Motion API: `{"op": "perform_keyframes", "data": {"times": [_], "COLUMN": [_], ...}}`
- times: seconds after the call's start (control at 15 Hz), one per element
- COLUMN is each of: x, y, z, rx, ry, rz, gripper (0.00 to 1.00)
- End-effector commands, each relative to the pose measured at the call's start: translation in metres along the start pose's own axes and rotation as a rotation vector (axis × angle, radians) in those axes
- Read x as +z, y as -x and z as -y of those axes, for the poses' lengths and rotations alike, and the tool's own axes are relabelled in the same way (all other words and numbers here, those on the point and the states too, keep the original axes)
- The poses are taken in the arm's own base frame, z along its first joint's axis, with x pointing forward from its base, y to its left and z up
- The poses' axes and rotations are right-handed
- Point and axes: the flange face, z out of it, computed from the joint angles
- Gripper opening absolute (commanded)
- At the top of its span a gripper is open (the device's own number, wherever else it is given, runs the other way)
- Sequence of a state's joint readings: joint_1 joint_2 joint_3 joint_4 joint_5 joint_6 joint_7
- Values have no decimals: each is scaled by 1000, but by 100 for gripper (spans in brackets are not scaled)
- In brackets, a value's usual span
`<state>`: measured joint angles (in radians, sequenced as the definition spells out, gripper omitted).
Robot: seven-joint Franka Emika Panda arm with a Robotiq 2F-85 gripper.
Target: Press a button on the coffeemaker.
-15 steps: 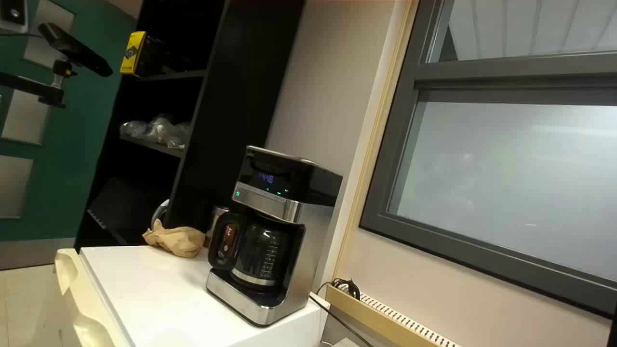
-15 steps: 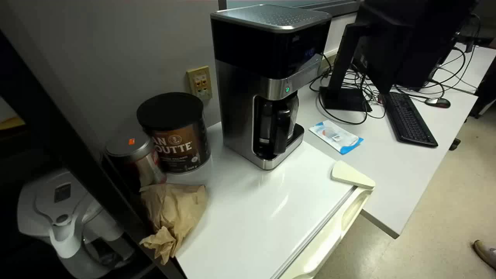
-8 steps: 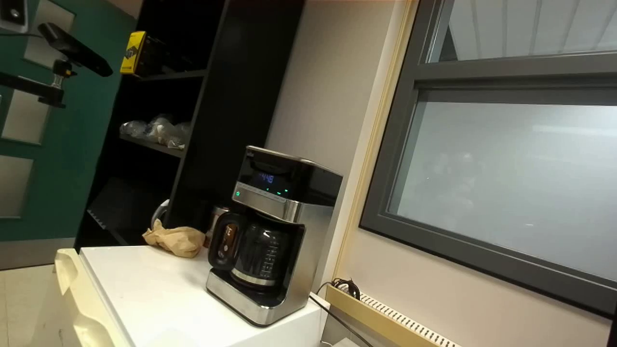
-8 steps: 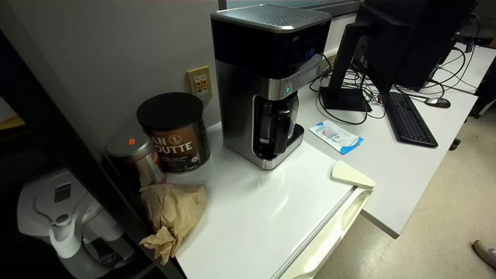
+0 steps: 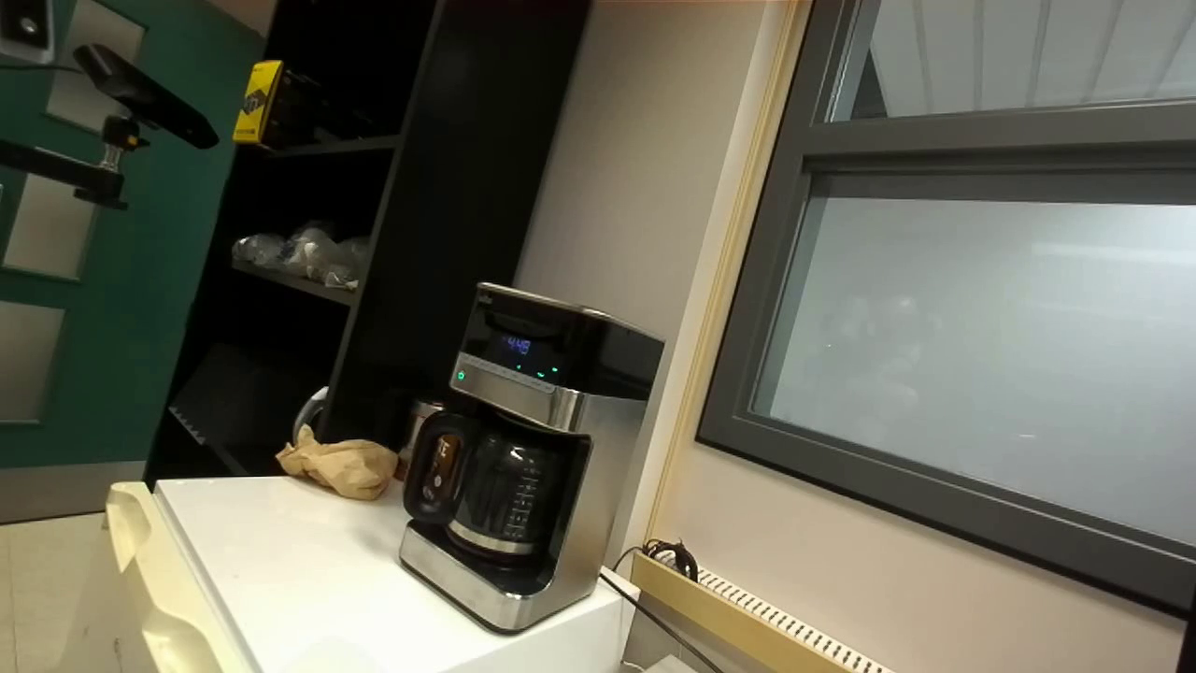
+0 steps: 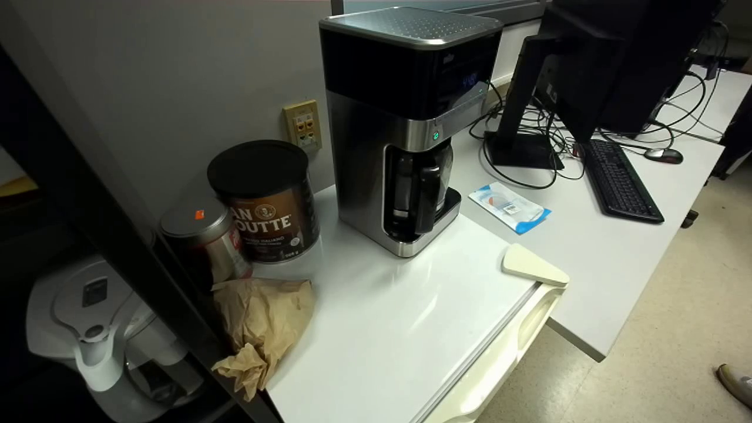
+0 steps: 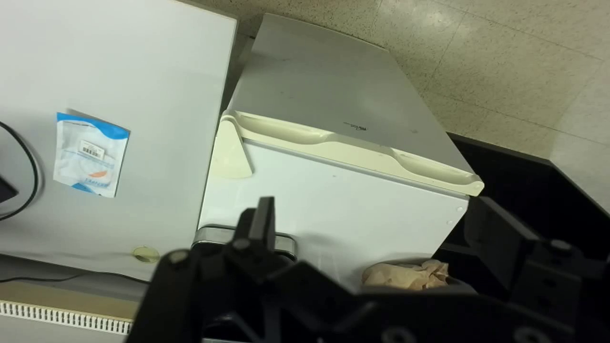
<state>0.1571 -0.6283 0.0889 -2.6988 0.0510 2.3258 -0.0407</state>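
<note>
"Nothing has shifted since the earlier frame that we can see: our coffeemaker point(image 5: 607, 472) stands upright on the mini-fridge point(image 6: 376, 335) in both exterior views."

"And our gripper point(image 7: 371, 209)?"

"Fingers point(image 7: 263, 221) spread wide in the wrist view, grasping nothing. We'd best bring them together into a narrow tip."

"Then which button?"

"Our task doesn't say; the green-lit power symbol point(image 6: 436, 136) looks easiest. Let's come square to the front, above the carafe handle point(image 6: 429, 200), press lightly and stop once it gives, lest we shove the coffeemaker back."
</note>
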Motion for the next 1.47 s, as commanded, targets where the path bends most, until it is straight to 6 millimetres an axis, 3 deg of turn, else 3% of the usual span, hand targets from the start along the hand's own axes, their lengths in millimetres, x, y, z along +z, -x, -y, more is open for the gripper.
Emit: {"op": "perform_keyframes", "data": {"times": [0.0,0.2,0.6,1.27,1.33,1.4], "x": [-1,0,16,61,67,71], "y": [0,-2,-24,-95,-103,-108], "z": [0,0,-9,-55,-60,-64], "rx": [0,0,17,120,128,135], "ry": [0,-2,0,92,108,121], "rz": [1,3,36,-87,-89,-90], "gripper": [100,100,100,100,75,74]}}
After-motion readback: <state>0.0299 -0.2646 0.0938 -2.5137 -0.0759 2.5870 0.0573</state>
